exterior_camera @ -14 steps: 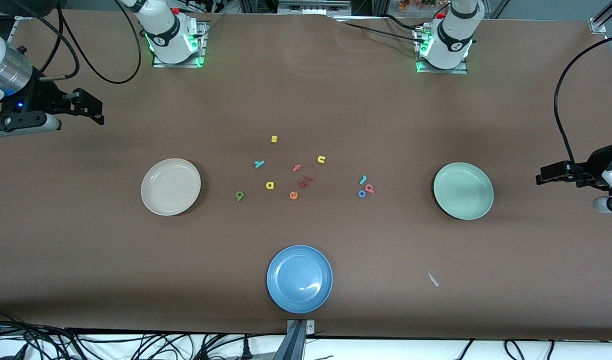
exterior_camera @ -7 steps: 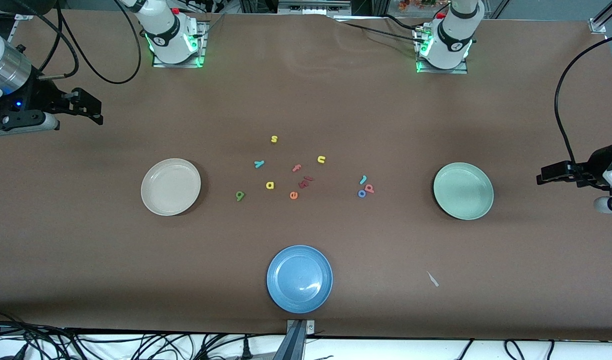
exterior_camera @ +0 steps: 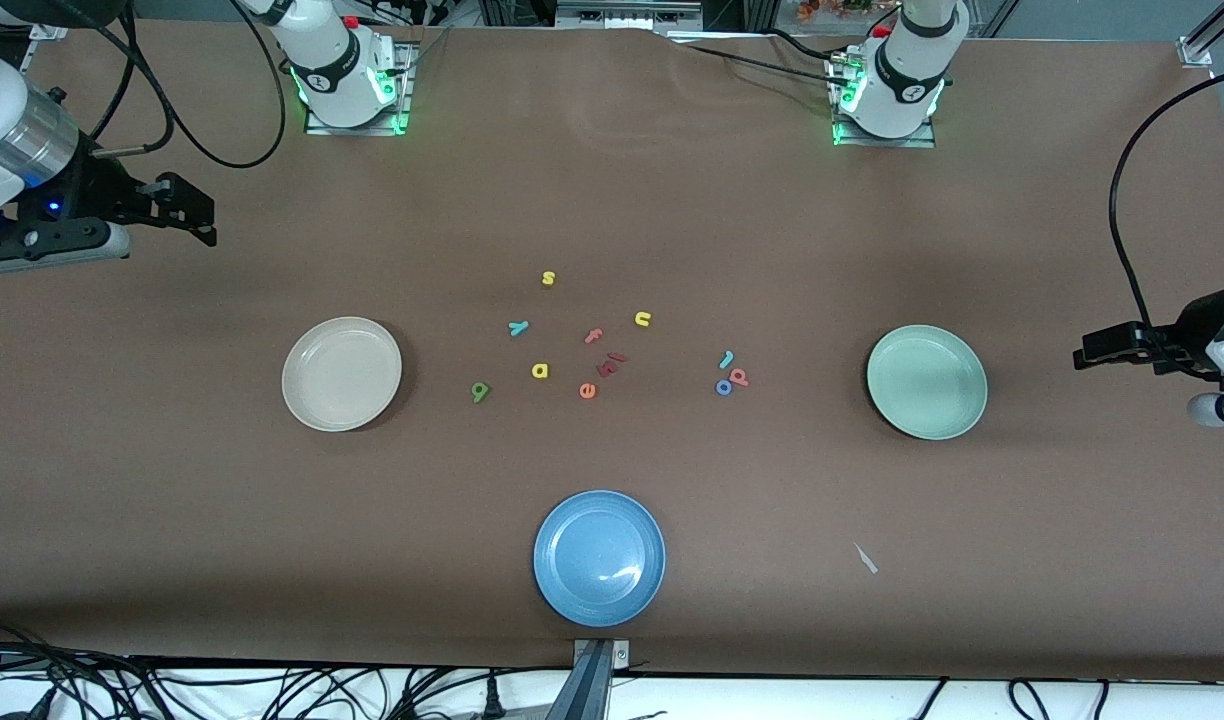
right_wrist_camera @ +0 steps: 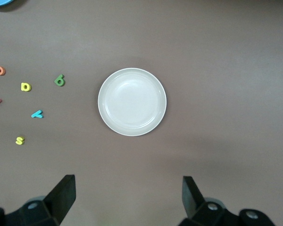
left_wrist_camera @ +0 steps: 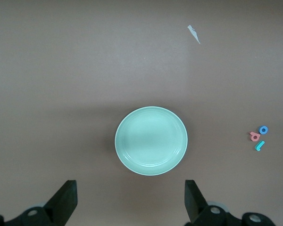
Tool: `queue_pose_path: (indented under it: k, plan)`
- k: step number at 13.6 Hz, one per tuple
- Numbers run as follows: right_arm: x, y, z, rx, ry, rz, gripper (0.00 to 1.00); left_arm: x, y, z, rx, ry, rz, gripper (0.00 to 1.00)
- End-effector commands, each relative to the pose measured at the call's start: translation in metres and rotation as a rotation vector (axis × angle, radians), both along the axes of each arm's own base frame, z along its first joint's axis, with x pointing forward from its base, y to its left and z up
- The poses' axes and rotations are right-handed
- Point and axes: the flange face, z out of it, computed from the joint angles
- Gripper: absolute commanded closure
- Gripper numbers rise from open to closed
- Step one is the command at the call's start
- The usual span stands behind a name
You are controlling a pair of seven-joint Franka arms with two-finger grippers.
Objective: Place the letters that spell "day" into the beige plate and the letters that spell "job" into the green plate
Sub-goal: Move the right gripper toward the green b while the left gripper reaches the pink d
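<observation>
The beige plate (exterior_camera: 341,373) (right_wrist_camera: 132,101) lies toward the right arm's end and holds nothing. The green plate (exterior_camera: 926,381) (left_wrist_camera: 151,140), also bare, lies toward the left arm's end. Between them on the table are the green d (exterior_camera: 480,392), yellow a (exterior_camera: 540,371) and teal y (exterior_camera: 517,327). Closer to the green plate cluster the teal j (exterior_camera: 726,359), blue o (exterior_camera: 723,387) and pink b (exterior_camera: 739,377). My right gripper (exterior_camera: 204,222) (right_wrist_camera: 128,195) hangs open high over the table. My left gripper (exterior_camera: 1080,355) (left_wrist_camera: 131,197) waits open at its end.
A blue plate (exterior_camera: 599,557) sits nearest the front camera. Spare letters lie among the others: yellow s (exterior_camera: 548,278), yellow u (exterior_camera: 642,319), pink f (exterior_camera: 593,336), orange e (exterior_camera: 587,391), dark red pieces (exterior_camera: 609,364). A white scrap (exterior_camera: 865,558) lies near the front edge.
My right gripper has drifted slightly toward the arms' bases and a little toward the table's middle. The left arm and all letters have stayed put.
</observation>
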Motion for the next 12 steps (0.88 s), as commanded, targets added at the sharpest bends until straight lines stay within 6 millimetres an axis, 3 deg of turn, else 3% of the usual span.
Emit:
queue_pose_path:
  k: [1,3,5,7,12]
  plan:
    - [0.003,0.01,-0.007,-0.021,0.024,-0.01,0.0,-0.003,-0.008,0.006,0.016,0.0,0.037,0.0]
    - [0.007,0.028,-0.022,-0.028,0.05,-0.076,0.0,-0.01,-0.014,-0.014,0.001,0.074,0.027,0.0]
    - [0.006,0.053,-0.03,-0.04,0.057,-0.146,0.0,-0.015,-0.049,-0.024,-0.003,0.134,-0.011,0.0]
    - [0.009,0.064,-0.044,-0.046,0.082,-0.147,0.0,-0.013,-0.097,-0.026,-0.04,0.145,0.078,0.0]
    - [0.03,0.112,-0.104,-0.056,0.09,-0.236,0.0,0.003,-0.214,-0.111,0.004,0.201,0.264,0.03]
